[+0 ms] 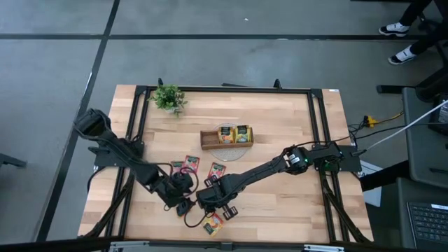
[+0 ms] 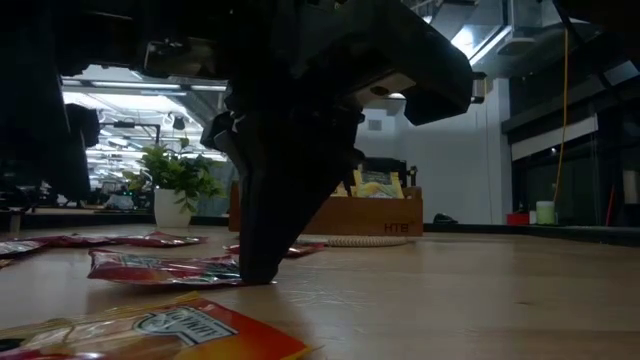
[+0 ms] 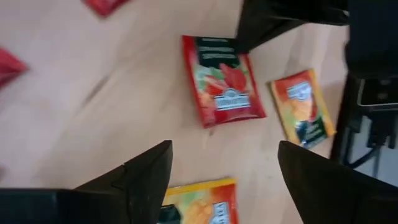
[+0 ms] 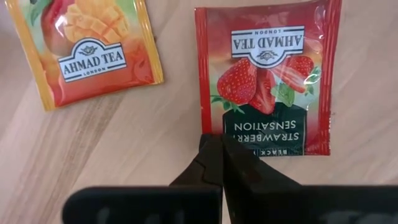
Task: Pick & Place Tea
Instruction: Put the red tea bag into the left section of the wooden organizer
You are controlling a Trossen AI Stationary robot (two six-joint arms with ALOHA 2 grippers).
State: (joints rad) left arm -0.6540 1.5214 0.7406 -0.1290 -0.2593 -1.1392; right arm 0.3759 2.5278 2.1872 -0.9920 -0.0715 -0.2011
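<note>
A red strawberry tea sachet (image 4: 267,81) lies flat on the wooden table, with my shut right gripper (image 4: 219,144) on one of its ends. Beside it lies an orange mango sachet (image 4: 87,50). My left gripper (image 3: 224,168) hovers open above the table, close to the red sachet (image 3: 224,81). A yellow-edged sachet (image 3: 199,199) lies below the gap between its fingers, and an orange sachet (image 3: 301,106) lies beyond. More red sachets (image 1: 189,164) lie toward the tray. In the high view both grippers meet near the table's front edge (image 1: 199,203). My right gripper has its shut fingertips (image 4: 211,155) on the red sachet's dark label end (image 4: 249,134), at one corner of that short edge. The fingers come from above, nearly straight down. The sachet lies flat on the table (image 2: 165,268).
A brown wooden tray (image 1: 226,136) holding several sachets stands on a round mat at the table's middle. A small potted plant (image 1: 168,98) is at the far left. Another orange sachet (image 1: 212,224) lies near the front edge. Black frame rails run along the table's sides.
</note>
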